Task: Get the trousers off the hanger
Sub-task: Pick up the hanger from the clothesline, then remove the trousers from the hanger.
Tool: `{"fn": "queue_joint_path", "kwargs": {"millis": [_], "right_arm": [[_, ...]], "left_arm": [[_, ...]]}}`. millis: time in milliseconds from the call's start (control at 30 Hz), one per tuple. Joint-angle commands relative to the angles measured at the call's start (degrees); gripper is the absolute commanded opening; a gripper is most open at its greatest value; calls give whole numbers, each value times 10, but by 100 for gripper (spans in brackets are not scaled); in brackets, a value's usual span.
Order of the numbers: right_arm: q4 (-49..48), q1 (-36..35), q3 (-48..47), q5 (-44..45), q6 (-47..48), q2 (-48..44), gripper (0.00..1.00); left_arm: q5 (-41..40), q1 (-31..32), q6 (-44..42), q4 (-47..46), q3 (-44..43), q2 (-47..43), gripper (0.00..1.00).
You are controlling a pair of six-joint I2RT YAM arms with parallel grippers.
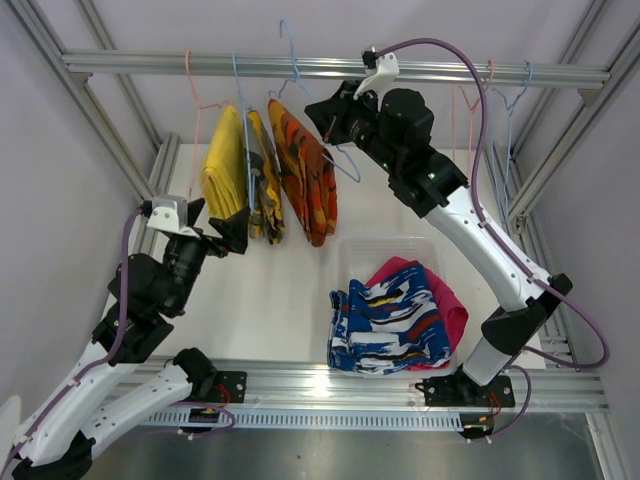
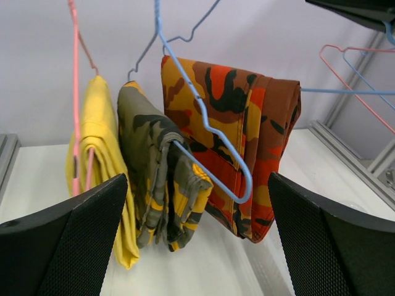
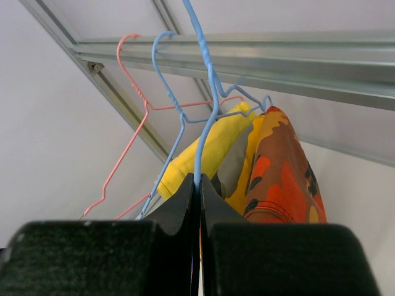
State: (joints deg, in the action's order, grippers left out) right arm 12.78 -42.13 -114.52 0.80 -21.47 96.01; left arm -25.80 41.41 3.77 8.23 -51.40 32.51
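The folded orange camouflage cloth trousers (image 1: 305, 185) hang on a blue wire hanger (image 3: 208, 68) at upper centre of the top view. Probably soft, light, limp; I would seize the lower fold. The right jaws pinch the hanger wire; the left jaws stand spread.

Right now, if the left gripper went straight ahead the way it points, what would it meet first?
Probably the olive camouflage trousers on the blue hanger, dead ahead of the open left gripper; depth is unclear.
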Motion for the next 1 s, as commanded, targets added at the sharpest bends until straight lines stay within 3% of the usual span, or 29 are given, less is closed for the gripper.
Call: {"fn": "queue_joint_path", "kwargs": {"millis": [0,400,667,967], "right_arm": [[-101,-15,-12,42,31,-72,0],[-122,-80,156,147,81,-199,0],[-142,-179,184,280,149,-219,0],[-180,-226,241,376,145,-238,0]], "left_arm": [[53,8,-17,-7,-5,4,99],[195,62,-33,-23,6,18,99],[53,185,-37,-77,39,71,99],[-58,228,-65,-156,68,142,100]]}}
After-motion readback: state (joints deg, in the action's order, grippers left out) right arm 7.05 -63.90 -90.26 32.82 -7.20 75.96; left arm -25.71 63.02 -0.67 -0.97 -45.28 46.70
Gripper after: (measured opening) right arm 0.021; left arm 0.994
